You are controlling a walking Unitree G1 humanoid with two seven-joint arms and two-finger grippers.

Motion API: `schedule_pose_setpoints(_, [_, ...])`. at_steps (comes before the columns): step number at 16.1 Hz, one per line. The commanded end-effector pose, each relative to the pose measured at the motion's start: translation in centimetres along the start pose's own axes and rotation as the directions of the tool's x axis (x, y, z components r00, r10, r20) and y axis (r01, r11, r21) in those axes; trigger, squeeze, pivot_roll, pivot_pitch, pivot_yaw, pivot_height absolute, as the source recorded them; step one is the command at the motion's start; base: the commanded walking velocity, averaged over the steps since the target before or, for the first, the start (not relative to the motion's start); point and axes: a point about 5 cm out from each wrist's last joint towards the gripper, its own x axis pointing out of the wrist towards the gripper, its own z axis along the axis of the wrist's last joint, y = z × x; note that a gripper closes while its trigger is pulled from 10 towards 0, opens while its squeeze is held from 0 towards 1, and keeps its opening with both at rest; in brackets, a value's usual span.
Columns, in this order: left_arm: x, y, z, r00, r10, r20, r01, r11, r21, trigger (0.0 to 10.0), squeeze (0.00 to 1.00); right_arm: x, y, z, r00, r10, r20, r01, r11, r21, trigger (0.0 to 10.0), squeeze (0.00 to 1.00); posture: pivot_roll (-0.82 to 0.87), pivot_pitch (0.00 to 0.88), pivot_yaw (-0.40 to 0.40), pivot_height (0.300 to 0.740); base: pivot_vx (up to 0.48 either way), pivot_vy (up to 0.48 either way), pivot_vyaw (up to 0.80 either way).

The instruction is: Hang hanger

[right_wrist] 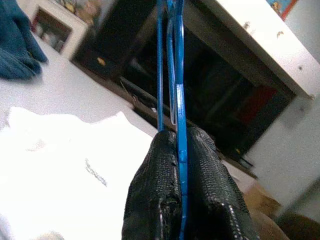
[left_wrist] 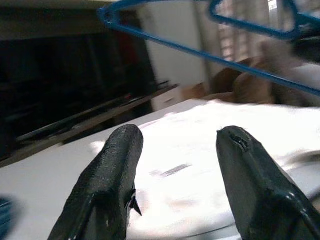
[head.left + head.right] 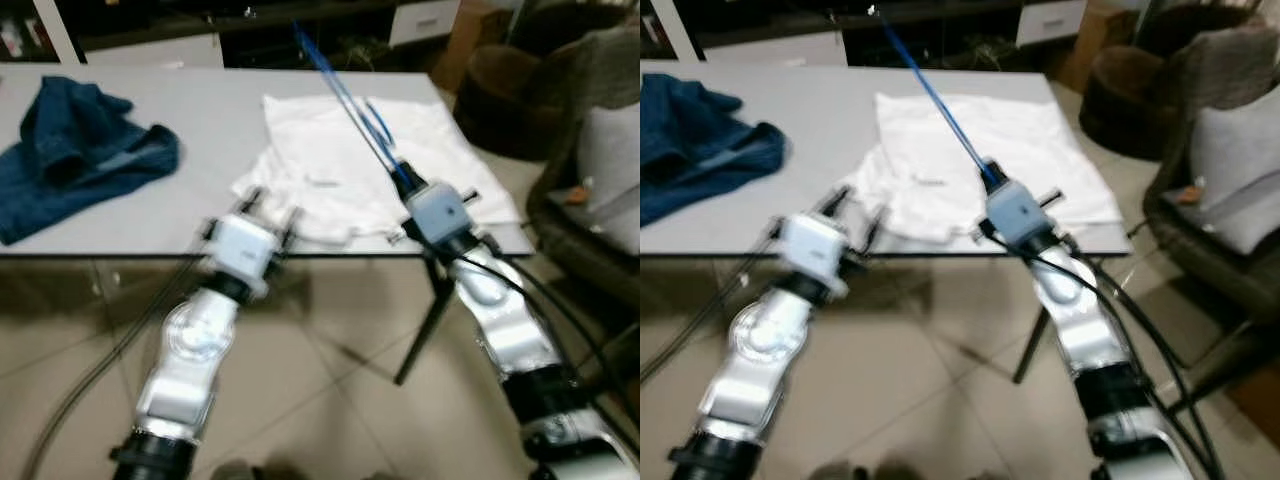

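Right gripper (image 1: 179, 150) fingers clamp the blue hanger (image 3: 345, 95) above the white shirt (image 3: 330, 150) — left gripper (image 2: 175, 145) fingers wide.

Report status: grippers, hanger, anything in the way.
Right gripper shut on blue hanger, held above white shirt. Left gripper open, empty, at table edge. Blue garment off left.

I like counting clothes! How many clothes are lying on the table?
2. A blue denim garment lies bunched at the table's left end. A white shirt lies spread near the right end, under the blue hanger the right gripper holds.
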Motion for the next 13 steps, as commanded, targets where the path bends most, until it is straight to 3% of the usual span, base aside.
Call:
schedule_pose_setpoints(1, [-0.04, 0.75, 0.19, 1.0, 0.018, 0.01, -0.018, 1.0, 0.021, 10.0, 0.0, 0.51, -0.11, 0.86, 0.999, -0.009, 0.036, 0.008, 1.0, 0.01, 10.0, 0.0, 0.03, 0.011, -0.019, 0.74, 0.0, 0.0, 0.0])
schedule_pose_setpoints(10, [0.08, 0.85, 0.08, 1.0, 0.011, 0.007, -0.011, 1.0, 0.017, 10.0, 0.0, 0.5, -0.02, 0.78, 0.999, -0.006, 0.031, 0.005, 1.0, 0.011, 10.0, 0.0, 0.02, 0.003, -0.007, 0.74, 0.0, 0.0, 0.0])
schedule_pose_setpoints(13, [-0.32, 1.27, -0.61, 0.996, -0.078, -0.036, 0.08, 0.995, 0.06, 10.0, 0.0, 0.3, -0.36, 0.52, 0.999, 0.044, 0.029, -0.042, 0.998, -0.042, 10.0, 0.0, 0.02, 0.007, -0.006, 0.74, 0.0, 0.0, 0.0])
